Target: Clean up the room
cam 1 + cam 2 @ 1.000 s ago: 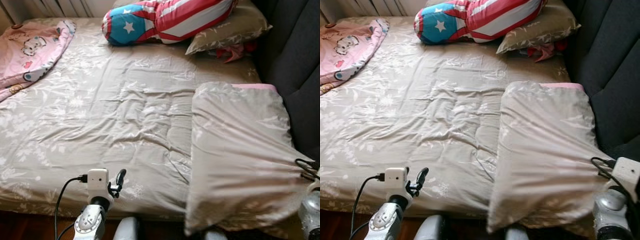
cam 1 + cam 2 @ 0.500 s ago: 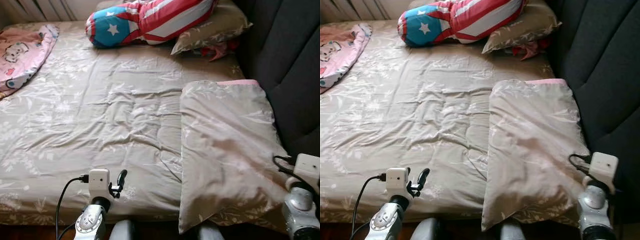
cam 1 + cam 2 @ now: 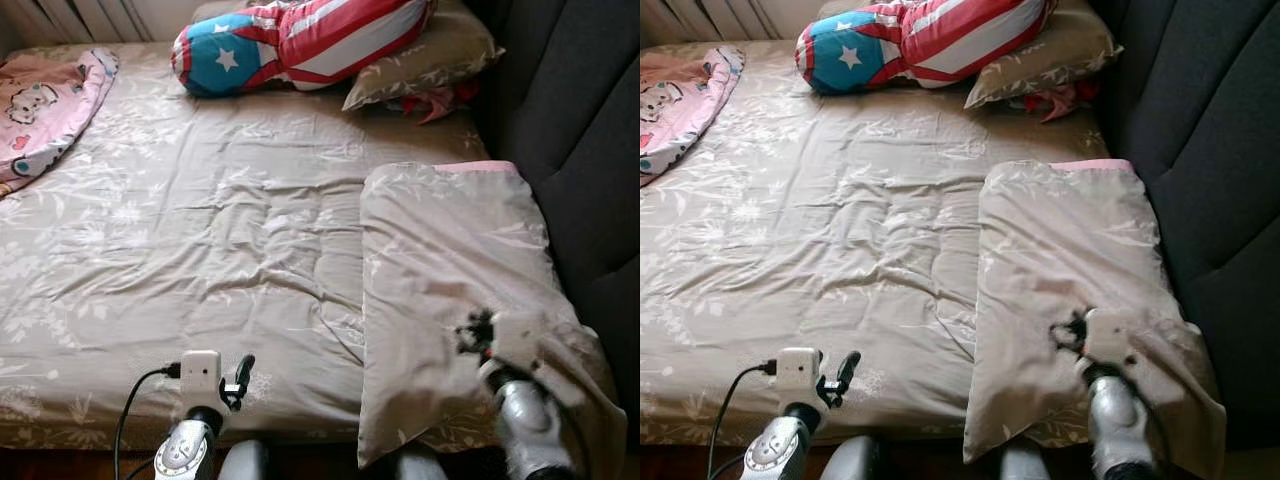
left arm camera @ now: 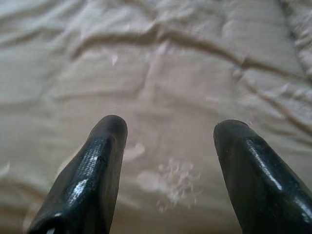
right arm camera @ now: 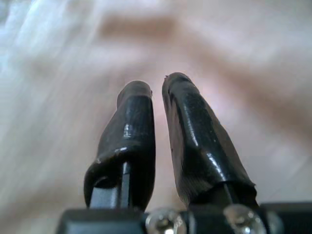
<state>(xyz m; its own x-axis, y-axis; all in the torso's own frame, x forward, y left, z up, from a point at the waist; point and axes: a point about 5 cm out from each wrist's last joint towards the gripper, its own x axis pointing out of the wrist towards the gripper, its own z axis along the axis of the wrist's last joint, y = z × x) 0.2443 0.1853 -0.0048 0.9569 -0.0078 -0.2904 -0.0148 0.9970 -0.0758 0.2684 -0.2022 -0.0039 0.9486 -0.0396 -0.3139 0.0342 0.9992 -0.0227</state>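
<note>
Beige pillow [image 3: 450, 300] lies on the bed [image 3: 200, 230] by the headboard; soft, light, best pinched at a corner. Right gripper [image 5: 157, 92] fingers nearly together, empty; left gripper [image 4: 168, 141] fingers apart.

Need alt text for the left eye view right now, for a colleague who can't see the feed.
The right gripper reaches over a beige floral pillow lying on the right side of a bed. The left gripper hovers open at the bed's near edge. A stars-and-stripes cushion lies at the far end, a pink blanket far left.
</note>
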